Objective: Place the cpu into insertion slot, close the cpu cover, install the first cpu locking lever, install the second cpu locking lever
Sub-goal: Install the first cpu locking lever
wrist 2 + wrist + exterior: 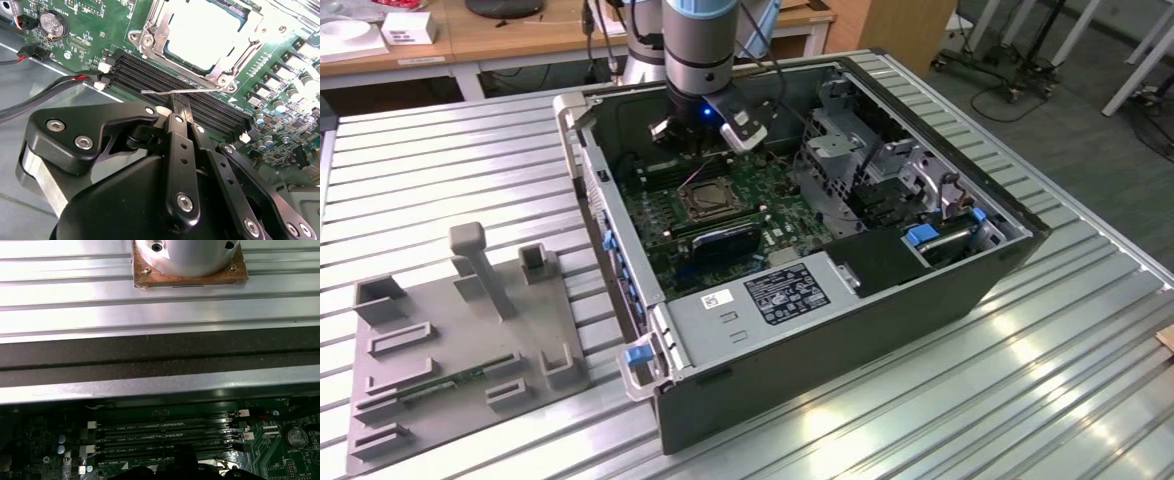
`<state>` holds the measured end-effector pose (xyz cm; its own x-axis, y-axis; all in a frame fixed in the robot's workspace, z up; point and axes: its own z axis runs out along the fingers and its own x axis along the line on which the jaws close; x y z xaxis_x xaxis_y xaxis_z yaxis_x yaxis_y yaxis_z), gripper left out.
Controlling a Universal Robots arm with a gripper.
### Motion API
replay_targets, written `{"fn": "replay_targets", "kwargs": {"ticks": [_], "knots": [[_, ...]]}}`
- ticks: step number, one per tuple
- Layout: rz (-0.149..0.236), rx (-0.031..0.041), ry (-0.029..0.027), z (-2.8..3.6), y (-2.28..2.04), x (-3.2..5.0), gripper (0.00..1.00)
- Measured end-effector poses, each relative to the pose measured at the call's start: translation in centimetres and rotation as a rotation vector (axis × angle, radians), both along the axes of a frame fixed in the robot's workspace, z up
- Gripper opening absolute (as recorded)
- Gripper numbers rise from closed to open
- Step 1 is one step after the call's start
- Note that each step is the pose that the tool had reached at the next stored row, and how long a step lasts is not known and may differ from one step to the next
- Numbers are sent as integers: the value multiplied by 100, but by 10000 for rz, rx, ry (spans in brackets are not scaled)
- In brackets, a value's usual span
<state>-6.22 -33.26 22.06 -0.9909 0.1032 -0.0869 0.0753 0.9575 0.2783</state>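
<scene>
1. The cpu (205, 35), a small flat square chip with a pale silver metal top, lies seated in the insertion slot (134, 37). This slot is the square, silvery-rimmed socket on the green motherboard (85, 52).
2. The cpu cover (159, 25), a thin silvery metal frame plate with a cut-out middle, lies flat around the chip's top.
3. A locking lever (160, 92), a thin bent silvery wire, runs beside the socket's edge, over the long black memory slots (145, 70).
4. The gripper (180, 106), black metal with bolted linkages, has its fingers drawn together with no gap visible. Their tips meet the wire lever. The wire is not pinched between them.
5. In the exterior view the grey-and-blue arm (700, 45) reaches down into the open black and grey computer case (854, 330).
6. The case lies on a ribbed aluminium table (454, 160). Toward the exterior view's left, well apart from the case, sits a grey fixture plate (454, 350) with upright blocks.
7. Behind the table stand wooden desks (520, 40). On the exterior view's right, grey floor (1067, 130) carries wheeled stands (1014, 60).
8. The first wrist view shows a round silvery metal cylinder (190, 255) on a copper-coloured plate, standing on the ribbed surface.
</scene>
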Motion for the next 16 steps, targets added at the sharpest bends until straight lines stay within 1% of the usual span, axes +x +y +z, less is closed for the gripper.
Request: {"fn": "replay_targets", "kwargs": {"ticks": [16], "knots": [[0, 4, -3, -27, 0, 17, 11]]}}
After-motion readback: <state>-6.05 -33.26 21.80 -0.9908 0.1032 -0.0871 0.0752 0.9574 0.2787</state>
